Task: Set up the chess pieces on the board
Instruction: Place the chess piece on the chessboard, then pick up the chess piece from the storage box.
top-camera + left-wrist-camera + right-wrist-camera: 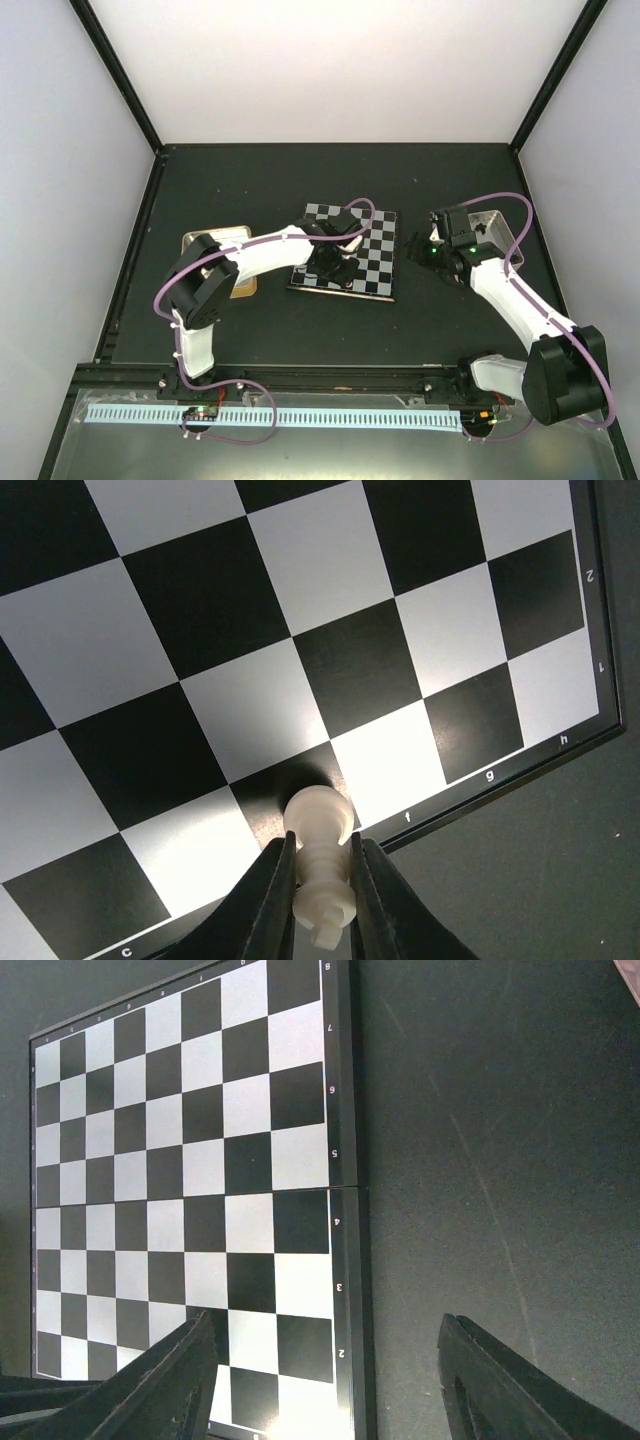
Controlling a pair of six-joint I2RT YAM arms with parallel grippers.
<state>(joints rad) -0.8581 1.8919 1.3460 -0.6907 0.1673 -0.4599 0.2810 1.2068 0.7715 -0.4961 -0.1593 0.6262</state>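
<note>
Left wrist: left gripper (322, 845) clamps cream piece (318, 818) near board (200, 610) edge

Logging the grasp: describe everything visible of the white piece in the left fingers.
The white piece is cream, smooth, plastic-looking, with a wide rounded end and a ringed stem narrowing to a small knob. The left gripper's black fingers clamp the stem from both sides. Its wide end points at a black edge-row square of the board; contact there is unclear.
</note>
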